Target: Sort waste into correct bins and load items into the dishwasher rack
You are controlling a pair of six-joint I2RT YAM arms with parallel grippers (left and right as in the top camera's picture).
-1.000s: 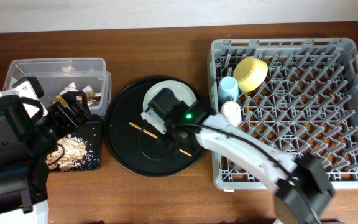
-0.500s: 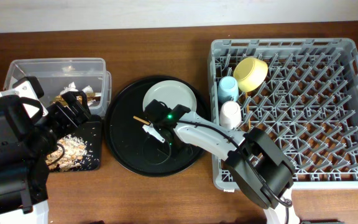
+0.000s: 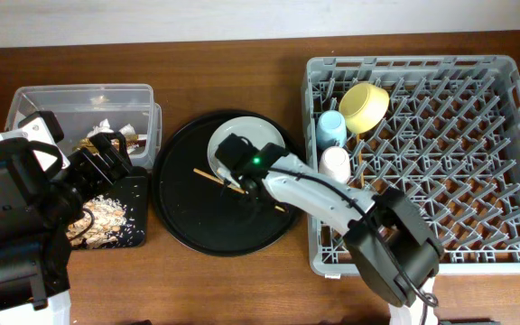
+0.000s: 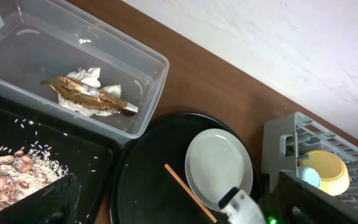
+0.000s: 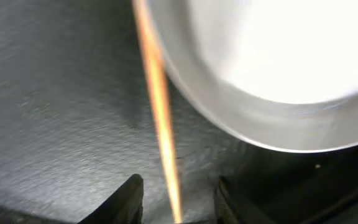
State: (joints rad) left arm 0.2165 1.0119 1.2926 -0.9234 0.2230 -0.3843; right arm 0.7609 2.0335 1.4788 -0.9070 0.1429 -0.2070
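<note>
Our right fingers (image 5: 126, 200) have swung back over the round black tray (image 5: 48, 93) and now straddle a wooden chopstick (image 5: 159, 106), parted, with the plate (image 5: 260, 68) just beyond them: ready, we judge, to pinch.

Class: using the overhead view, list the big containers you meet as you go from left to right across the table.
clear tub → round black tray → dishwasher rack

Round black tray (image 3: 186, 219) on wooden table (image 3: 233, 72)
</note>
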